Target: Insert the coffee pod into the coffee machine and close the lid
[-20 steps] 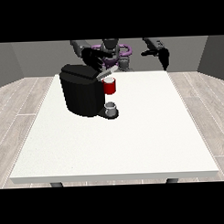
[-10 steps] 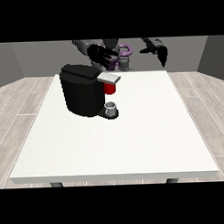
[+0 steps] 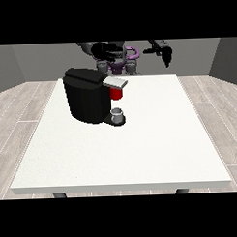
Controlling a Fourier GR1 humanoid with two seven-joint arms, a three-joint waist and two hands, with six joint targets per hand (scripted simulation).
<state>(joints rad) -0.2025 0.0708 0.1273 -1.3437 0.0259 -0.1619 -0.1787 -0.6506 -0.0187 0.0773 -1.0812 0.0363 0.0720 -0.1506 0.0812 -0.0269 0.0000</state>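
Robot hand at the view's left (image 3: 104,50): raised above the far edge of the surface (image 3: 141,148), behind and above the machine (image 3: 88,95). Touches nothing that shows. It reads as a dark mass against the torso; cannot tell whether fingers are spread or curled, or whether anything sits in it.

Robot hand at the view's right (image 3: 164,52): also raised, well apart from the machine, out past the far right part of the surface. Fingers hang relaxed, pointing down; released, nothing in it.

Count: one machine, black, below and in front of the left-side robot hand, its grey lid (image 3: 115,82) jutting toward the right-side robot hand. One red thing at the machine (image 3: 116,93), just under the lid. One grey thing (image 3: 118,113) on the machine's base, straight below the red thing; cannot tell it for the pod. Two robot hands. One surface.
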